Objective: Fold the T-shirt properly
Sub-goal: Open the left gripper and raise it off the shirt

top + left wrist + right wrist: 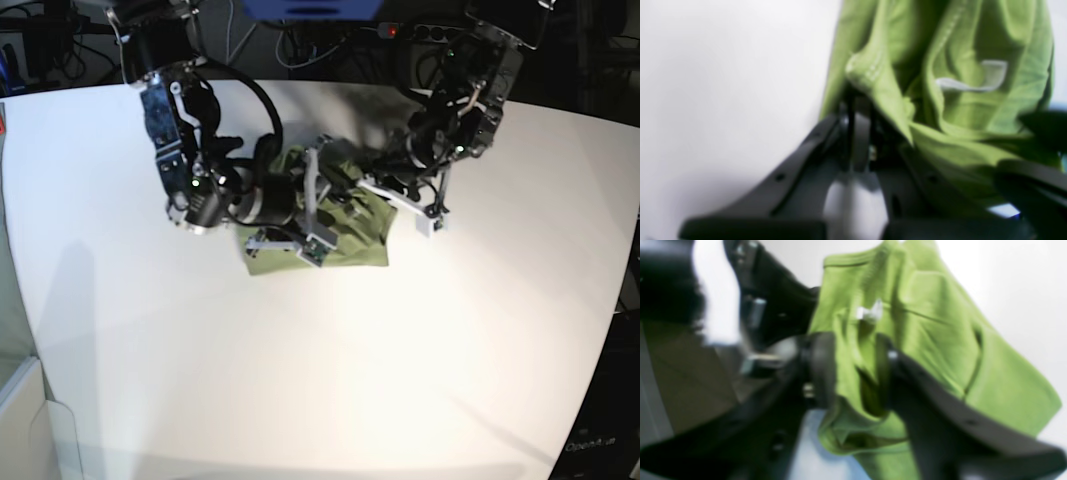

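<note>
The green T-shirt (345, 235) lies bunched and partly lifted in the middle of the white table (400, 350). My right gripper (312, 215) comes in from the left of the base view. In the right wrist view the right gripper (853, 373) is partly open around a fold of the T-shirt (930, 340), just below the white label (870, 313). My left gripper (388, 188) comes in from the right. In the left wrist view the left gripper (857, 103) is pinched shut on a hem fold of the T-shirt (960, 110). The label (977, 81) shows there too.
Cables and a power strip (420, 30) lie behind the table's far edge. A pale bin (25, 420) stands at the lower left. The two arms are close together over the shirt; the other arm shows dark in the left wrist view (1040, 173).
</note>
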Available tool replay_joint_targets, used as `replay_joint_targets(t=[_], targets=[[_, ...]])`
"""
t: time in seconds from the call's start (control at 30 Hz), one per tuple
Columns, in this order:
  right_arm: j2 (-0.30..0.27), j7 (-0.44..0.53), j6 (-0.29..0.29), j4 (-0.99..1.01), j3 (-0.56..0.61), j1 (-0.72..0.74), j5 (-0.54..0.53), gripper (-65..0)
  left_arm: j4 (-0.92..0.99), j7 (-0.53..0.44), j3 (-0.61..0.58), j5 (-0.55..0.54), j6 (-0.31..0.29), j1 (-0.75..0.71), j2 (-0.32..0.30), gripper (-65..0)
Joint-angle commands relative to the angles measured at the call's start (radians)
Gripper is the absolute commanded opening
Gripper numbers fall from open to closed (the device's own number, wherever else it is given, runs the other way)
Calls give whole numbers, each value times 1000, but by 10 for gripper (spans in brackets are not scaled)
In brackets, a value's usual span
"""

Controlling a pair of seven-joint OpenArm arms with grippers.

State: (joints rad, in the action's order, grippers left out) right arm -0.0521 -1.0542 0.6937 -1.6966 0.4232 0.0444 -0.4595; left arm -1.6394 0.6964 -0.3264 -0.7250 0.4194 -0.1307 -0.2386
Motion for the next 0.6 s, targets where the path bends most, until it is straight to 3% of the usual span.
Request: replay_joint_targets(t=[0.0, 0.17, 0.57], targets=[[8, 24, 4, -18, -1, 13, -29, -380, -41, 1, 3, 3, -6, 6, -6, -628], [8, 24, 4, -18, -1, 13, -29, -364, -89, 1, 14, -6, 39, 6, -44, -628], [22, 24, 4, -18, -1, 13, -31, -361, -192, 1, 17, -6, 40, 1, -117, -626]])
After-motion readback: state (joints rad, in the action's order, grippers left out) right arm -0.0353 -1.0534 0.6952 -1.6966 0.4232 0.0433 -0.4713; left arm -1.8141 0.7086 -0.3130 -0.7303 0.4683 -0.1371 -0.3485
